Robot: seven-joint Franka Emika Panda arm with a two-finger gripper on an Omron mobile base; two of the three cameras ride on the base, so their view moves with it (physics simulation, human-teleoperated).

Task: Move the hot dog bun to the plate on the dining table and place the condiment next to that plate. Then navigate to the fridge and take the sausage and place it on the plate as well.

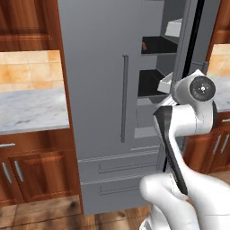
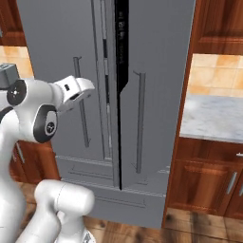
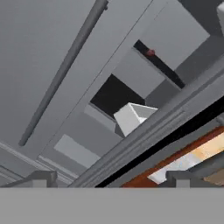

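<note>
Ahead, tall grey metal fridge (image 1: pixel 103 103)

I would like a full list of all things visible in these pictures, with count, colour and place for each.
fridge: one, grey, centre, right door ajar, drawers at base
bar handles: two, grey, vertical, one on each door
sausage: one, reddish, mostly hidden, on an upper fridge shelf
white bins: two, inside the fridge, lower shelf and top shelf
marble counter: white-grey, left of fridge, orange tiles behind
wood cabinets: reddish-brown, beside the fridge
arm: one, white, before the fridge
tool: one, dark tips, open, holding nothing
</note>
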